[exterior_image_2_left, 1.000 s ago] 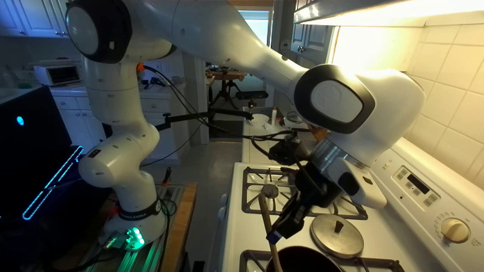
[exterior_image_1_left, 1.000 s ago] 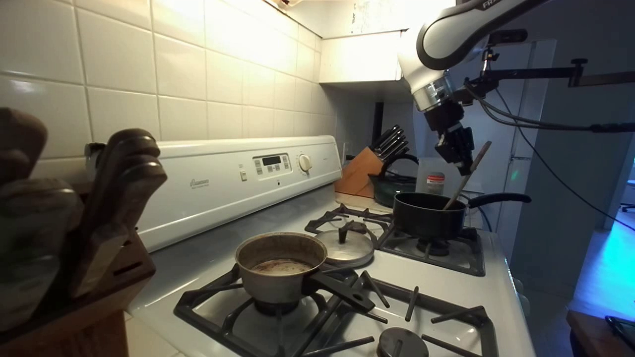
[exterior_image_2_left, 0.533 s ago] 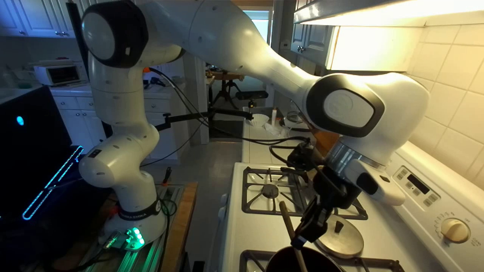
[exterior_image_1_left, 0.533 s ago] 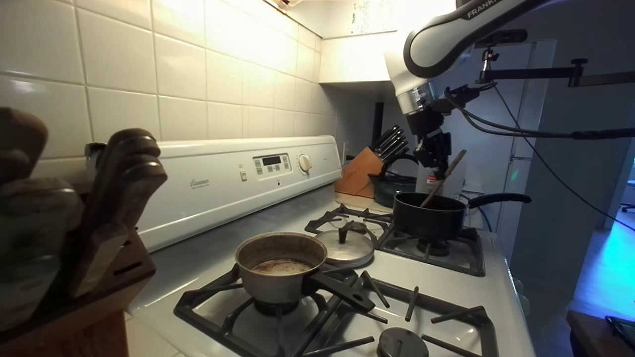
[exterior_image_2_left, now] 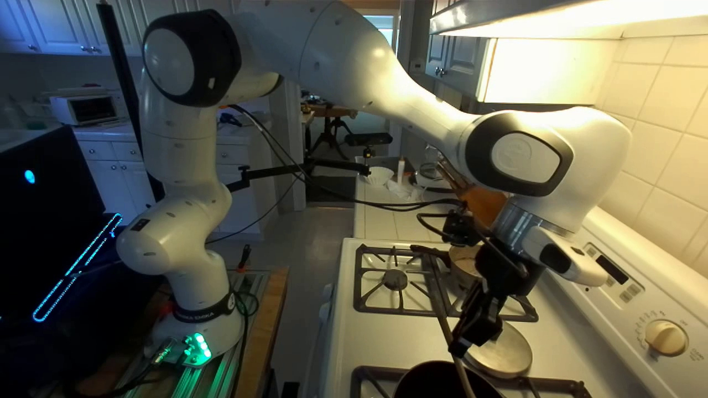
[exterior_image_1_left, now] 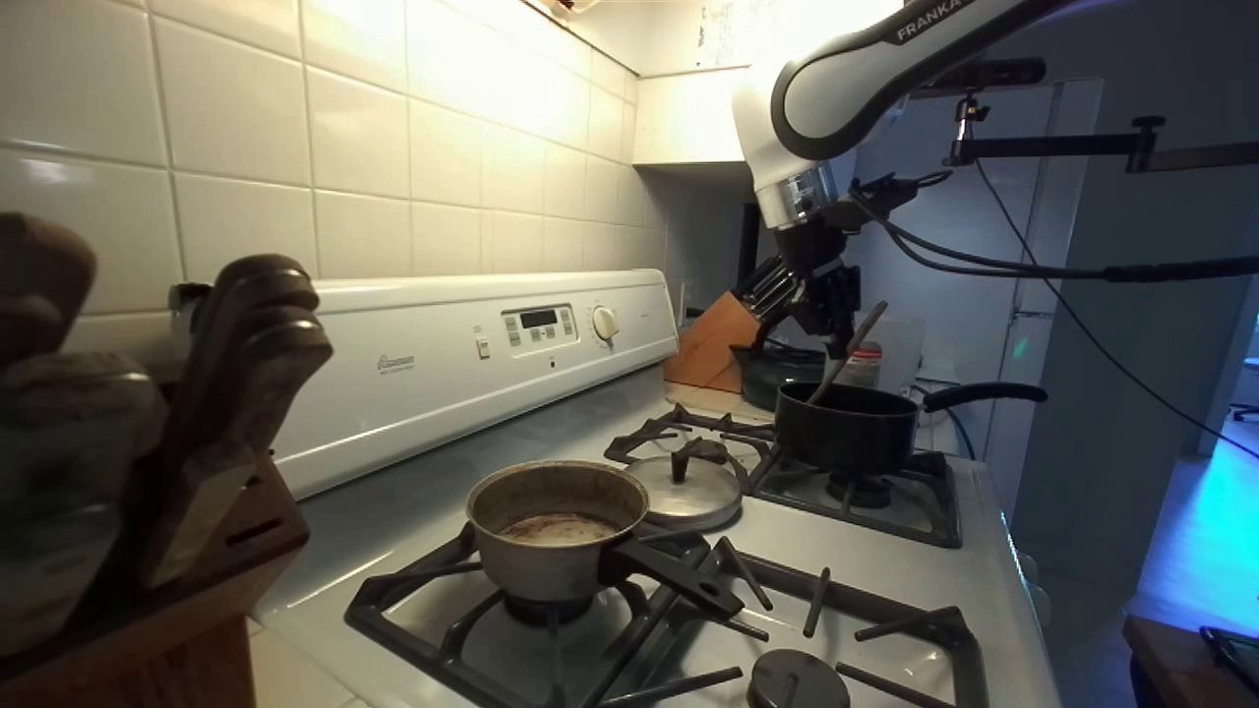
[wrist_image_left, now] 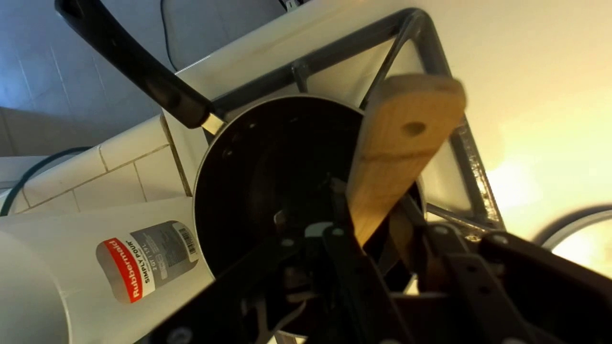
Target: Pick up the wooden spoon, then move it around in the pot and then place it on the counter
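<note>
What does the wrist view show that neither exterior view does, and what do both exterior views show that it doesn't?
Only the wrist view: the hole in the upper end of the wooden spoon, and readable Rubbermaid lettering on a pale container.

Only the exterior views: the stove's control panel with its dial, and the white robot arm.

Shared by all: the gripper closed on the wooden spoon, with the black pot below.

A stained saucepan and metal lid on a white stove, a knife block, a Rubbermaid container.
</note>
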Controlling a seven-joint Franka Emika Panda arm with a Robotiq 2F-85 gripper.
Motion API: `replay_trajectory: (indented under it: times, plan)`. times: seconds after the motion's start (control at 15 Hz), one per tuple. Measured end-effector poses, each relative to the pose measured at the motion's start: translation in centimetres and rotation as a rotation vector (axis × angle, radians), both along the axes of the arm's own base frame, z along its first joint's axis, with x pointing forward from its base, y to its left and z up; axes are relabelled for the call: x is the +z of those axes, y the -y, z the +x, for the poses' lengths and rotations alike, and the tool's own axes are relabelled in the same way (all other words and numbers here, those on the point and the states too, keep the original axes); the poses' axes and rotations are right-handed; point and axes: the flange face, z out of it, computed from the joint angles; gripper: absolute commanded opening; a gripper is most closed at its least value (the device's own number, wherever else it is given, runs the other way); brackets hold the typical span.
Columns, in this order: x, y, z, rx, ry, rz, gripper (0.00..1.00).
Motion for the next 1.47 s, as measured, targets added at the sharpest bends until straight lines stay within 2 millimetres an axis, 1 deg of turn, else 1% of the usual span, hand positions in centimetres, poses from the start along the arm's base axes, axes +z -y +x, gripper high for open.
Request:
replay_trajectory:
  times: [0.2, 0.4, 0.87, 1.0, 1.2, 1.33, 1.47]
  plan:
    - [0.0, -0.6, -0.1, 0.022, -0.019, 0.011, 0.07]
    - [0.0, -0.7, -1.0, 0.043, -0.067, 0.036, 0.07]
    - [0.9, -0.4, -4.8, 0.071, -0.152, 0.099, 0.07]
    - [1.3, 0.1, -5.7, 0.058, -0.164, 0.108, 0.07]
    - [1.5, 1.6, -6.5, 0.026, -0.16, 0.109, 0.07]
    - [1.5, 2.6, -6.8, 0.006, -0.153, 0.107, 0.07]
    - [1.5, 3.2, -6.5, -0.009, -0.136, 0.096, 0.07]
